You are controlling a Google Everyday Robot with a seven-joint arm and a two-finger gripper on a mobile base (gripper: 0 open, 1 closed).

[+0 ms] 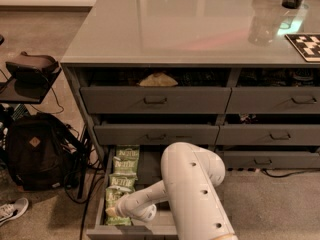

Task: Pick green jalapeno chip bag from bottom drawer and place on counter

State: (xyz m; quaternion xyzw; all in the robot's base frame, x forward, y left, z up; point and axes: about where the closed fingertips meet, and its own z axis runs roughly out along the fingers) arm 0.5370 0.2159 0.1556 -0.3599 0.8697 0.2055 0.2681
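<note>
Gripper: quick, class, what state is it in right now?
Gripper: cannot be told; it sits low in the bottom drawer, at the row of green chip bags.

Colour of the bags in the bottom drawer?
Chip bags pale green, white lettering; camera view. End effector at the frontmost one.

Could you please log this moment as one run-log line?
phase: grasp | gripper: in bottom drawer, at front green jalapeno chip bag | grasp: unclear | counter: no bag yet

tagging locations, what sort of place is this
Likely an office snack area: glossy counter over drawers, chip bags in the open bottom drawer, a backpack beside it. The gripper is down in that drawer.
</note>
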